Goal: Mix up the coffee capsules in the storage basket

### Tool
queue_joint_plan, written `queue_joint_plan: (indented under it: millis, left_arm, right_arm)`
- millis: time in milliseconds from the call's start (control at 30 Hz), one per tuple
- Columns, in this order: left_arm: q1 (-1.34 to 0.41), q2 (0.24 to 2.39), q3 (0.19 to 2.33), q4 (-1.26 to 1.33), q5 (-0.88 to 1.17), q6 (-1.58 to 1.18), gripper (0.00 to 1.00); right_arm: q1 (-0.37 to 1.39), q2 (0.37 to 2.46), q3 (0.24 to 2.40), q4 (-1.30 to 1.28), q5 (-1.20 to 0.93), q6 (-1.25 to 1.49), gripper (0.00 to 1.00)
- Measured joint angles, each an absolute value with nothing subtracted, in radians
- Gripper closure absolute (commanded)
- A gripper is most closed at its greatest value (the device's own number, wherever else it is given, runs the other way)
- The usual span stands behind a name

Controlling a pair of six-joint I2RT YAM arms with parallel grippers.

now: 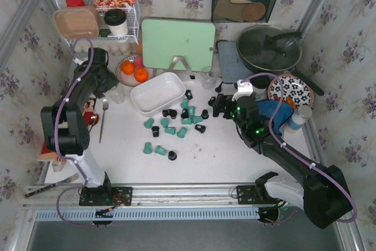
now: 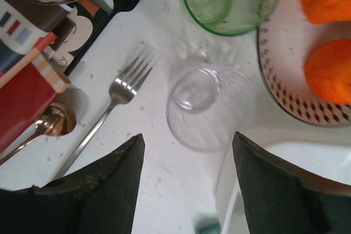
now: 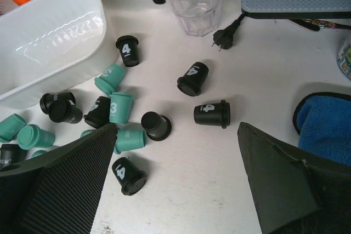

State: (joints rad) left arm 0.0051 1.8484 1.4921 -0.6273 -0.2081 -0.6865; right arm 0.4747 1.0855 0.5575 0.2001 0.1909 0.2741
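Around the middle of the counter (image 1: pixel 235 157), the coffee capsules (image 1: pixel 176 123), teal and black, lie scattered just in front of the white storage basket (image 1: pixel 157 93). Toward the left edge, the left claw (image 2: pixel 187 138) hangs spread wide over a clear glass (image 2: pixel 211 108). The right claw (image 3: pixel 176 130) gapes even wider above the scatter's right-hand fringe.

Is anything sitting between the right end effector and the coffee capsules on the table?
Nothing visible does. The open right end effector faces the coffee capsules, with only bare table before the nearest black ones. The storage basket sits just beyond them.
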Motion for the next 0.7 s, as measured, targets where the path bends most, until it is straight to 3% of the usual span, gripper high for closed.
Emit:
queue_joint_plan:
  millis: [233,367,533,700]
  left_arm:
    - [-0.091,1.574,1.355,-0.617,-0.245,-0.596,0.28]
    - [-0.201,1.416,1.209,-0.609,-0.271,-0.550,0.14]
    - [-0.331,1.311,1.034,-0.568,-0.262,-0.529,0.14]
    - [-0.356,1.286,0.921,-0.474,-0.245,-0.548,0.21]
  right_arm:
    - [0.517,1.101,0.557,0.213,0.182,0.240,0.02]
    - [0.529,1.118,0.546,0.242,0.185,0.208,0.02]
    - [0.529,1.163,0.546,0.258,0.185,0.200,0.04]
    - [0.529,1.193,0.524,0.294,0.180,0.199,0.04]
